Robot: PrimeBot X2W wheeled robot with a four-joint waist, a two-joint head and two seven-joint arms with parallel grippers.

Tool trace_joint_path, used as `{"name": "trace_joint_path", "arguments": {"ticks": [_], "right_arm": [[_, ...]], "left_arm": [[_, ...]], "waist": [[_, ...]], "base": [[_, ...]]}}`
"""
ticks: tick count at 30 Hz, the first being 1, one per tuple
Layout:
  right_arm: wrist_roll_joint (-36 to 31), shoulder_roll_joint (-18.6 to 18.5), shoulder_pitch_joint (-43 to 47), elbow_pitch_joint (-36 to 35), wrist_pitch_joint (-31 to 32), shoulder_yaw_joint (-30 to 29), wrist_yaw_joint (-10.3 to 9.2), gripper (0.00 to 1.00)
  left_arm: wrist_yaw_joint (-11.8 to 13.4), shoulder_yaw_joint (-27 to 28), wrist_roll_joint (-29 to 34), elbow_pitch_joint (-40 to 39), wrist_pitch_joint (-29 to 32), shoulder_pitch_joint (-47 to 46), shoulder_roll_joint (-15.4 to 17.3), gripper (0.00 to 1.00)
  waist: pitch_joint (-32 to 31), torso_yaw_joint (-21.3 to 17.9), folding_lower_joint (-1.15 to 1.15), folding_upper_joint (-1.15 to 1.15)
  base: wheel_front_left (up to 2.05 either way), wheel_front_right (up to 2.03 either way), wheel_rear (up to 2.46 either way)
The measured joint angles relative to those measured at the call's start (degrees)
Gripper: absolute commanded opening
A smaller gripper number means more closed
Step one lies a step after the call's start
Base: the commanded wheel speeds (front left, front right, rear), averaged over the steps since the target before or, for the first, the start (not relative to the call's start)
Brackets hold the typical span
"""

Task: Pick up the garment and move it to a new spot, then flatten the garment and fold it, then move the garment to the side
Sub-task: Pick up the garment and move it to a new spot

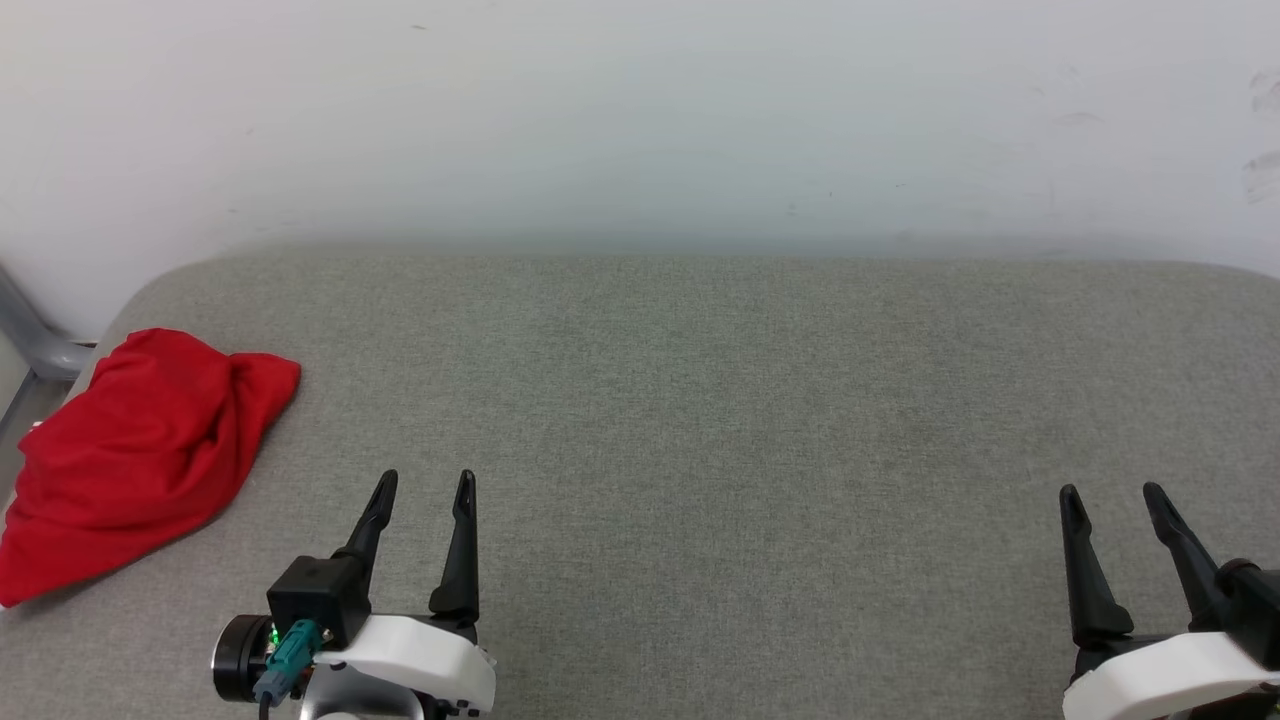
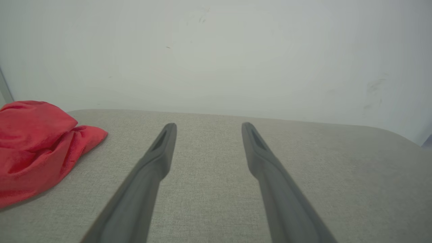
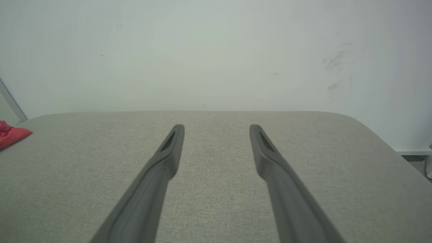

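Head view takes in most of the garment (image 1: 140, 455). It is a crumpled bright red heap at the far left of the grey padded surface (image 1: 700, 400), and its near end reaches the surface's left edge. My left gripper (image 1: 427, 480) hovers near it on the right but apart from it, fingers spread and empty. My right gripper (image 1: 1111, 491) is well apart at the near right, also parted and holding nothing.

Left wrist view shows the folds of the heap from low down, to the left of my open fingers. Right wrist view catches just a red corner at its left edge, along with the surface's rounded right corner and a pale ledge past it.

A white wall (image 1: 640, 120) with faint scuffs at its right stands behind the surface. What looks like a grey metal bar (image 1: 40, 345) slants just beyond the heap, though I cannot make it out well. Bare fabric lies between my grippers and the garment.
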Motion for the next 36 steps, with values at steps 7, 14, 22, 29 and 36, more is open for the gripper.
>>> {"name": "trace_joint_path", "arguments": {"ticks": [7, 14, 22, 29, 36], "right_arm": [[-1.7, 0.0, 0.1, -0.1, -0.5, -0.4, 0.0, 1.0], [-3.5, 0.0, 0.5, -0.2, -1.6, -0.7, 0.0, 1.0], [-3.4, 0.0, 0.6, -0.1, -2.1, 0.4, 0.0, 1.0], [-3.2, 0.0, 0.3, 0.8, -2.7, 2.0, 0.01, 1.0], [-3.7, 0.0, 0.2, 1.3, -3.3, 3.6, 0.01, 1.0]], "left_arm": [[-0.1, 0.1, 2.5, 0.9, -0.9, 0.0, -0.3, 1.0], [-0.5, 0.2, 4.5, 1.5, -1.5, -0.2, -0.6, 1.0], [-0.9, 0.6, 4.2, 1.4, -1.6, -1.2, -0.7, 1.0], [-0.8, 0.7, 3.8, 1.5, -1.6, -1.4, -0.8, 1.0], [-0.5, 1.8, 4.1, 1.7, -1.6, -1.4, -0.8, 1.0]], "waist": [[-0.2, 0.4, 0.0, 0.0], [-0.3, 2.2, 0.0, 0.0], [0.0, 6.8, 0.0, 0.0], [0.2, 12.6, 0.0, 0.0], [0.5, 18.5, 0.0, 0.0]], "base": [[0.0, 0.0, 0.0], [0.0, 0.0, 0.0], [0.0, 0.0, 0.0], [0.0, 0.0, 0.0], [0.0, 0.0, 0.0]]}}
